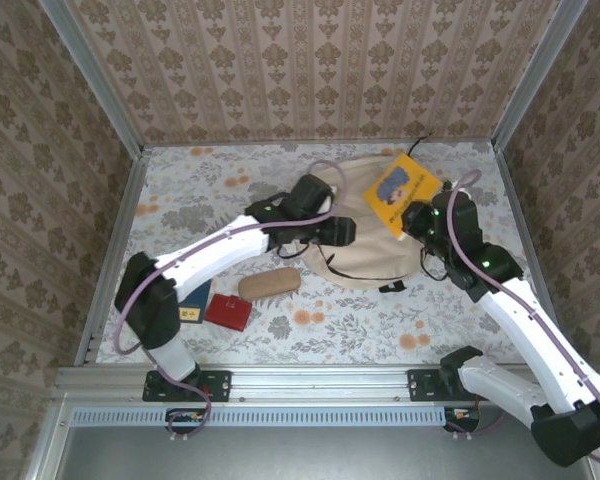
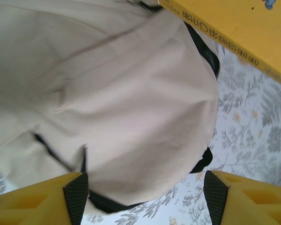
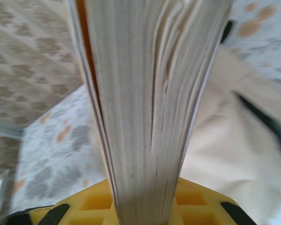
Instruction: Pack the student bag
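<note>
One student bag (image 1: 368, 252) flat, long axis seemingly near-to-far

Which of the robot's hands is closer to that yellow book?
Right. The right hand is clamped on the yellow book, holding it by the student bag. The left hand is open over the bag's fabric, off to the book's side, not touching it.

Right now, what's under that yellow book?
The edge of the bag and some table. The right gripper holds the book above them; the bag's opening isn't visible.
</note>
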